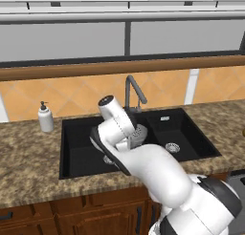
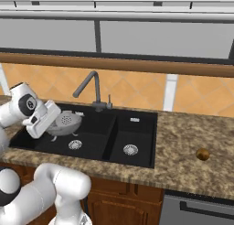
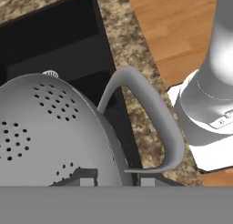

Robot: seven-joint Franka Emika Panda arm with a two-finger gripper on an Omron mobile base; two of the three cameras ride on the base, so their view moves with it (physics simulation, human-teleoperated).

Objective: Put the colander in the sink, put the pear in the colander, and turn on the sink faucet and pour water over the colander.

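Observation:
My gripper (image 3: 113, 180) is shut on the rim of the silver-grey colander (image 3: 41, 127), next to its looped handle (image 3: 154, 123). The colander (image 2: 66, 120) hangs tilted over the wide left basin of the black sink (image 2: 132, 132), and I cannot tell whether it touches the basin floor. From the left base view the arm covers most of the colander (image 1: 139, 133). The dark sink faucet (image 2: 89, 84) rises behind the sink, its spout angled toward the left basin. On the counter to the right of the sink lies the small brown pear (image 2: 202, 154).
A white soap dispenser (image 1: 45, 117) stands on the granite counter left of the sink. Each basin has a round silver drain (image 2: 130, 149). A wooden ledge and a window run along the wall behind the faucet.

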